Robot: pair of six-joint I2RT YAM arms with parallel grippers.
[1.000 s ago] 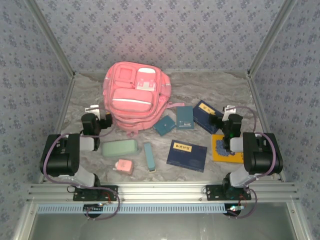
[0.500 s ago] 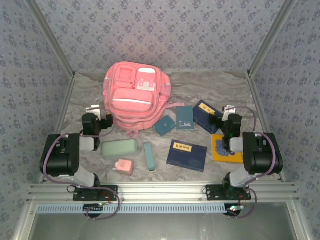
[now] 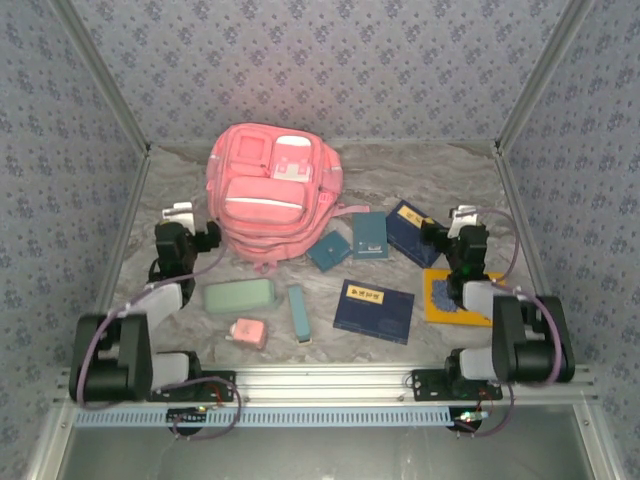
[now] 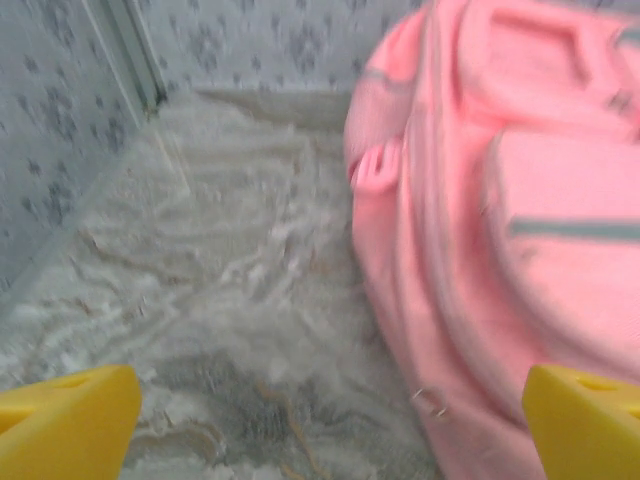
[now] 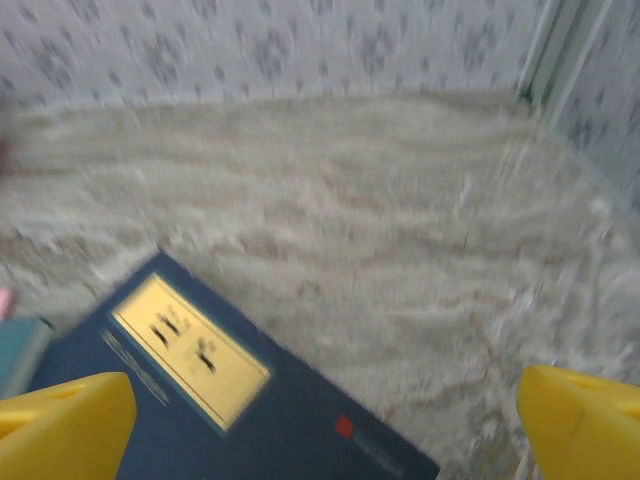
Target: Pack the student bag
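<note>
Left wrist view is pretty soft: the student bag [image 4: 480,200] is smeared and chopped off by the top and right edges, so zipper detail can't be made out. Of the left gripper [image 4: 330,420], just yellow fingertips are seen, clipped at the bottom corners. From above, the yellow book [image 3: 440,300], right of the bag, is partly covered by the right arm [image 3: 475,285]. The dark blue book [image 5: 230,420] is cut off by the bottom edge, its label blurred past reading.

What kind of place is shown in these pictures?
Probably a robot test booth, not a classroom: patterned walls on a metal frame enclose a marbled table, with the left arm and right arm bolted at its near edge.
</note>
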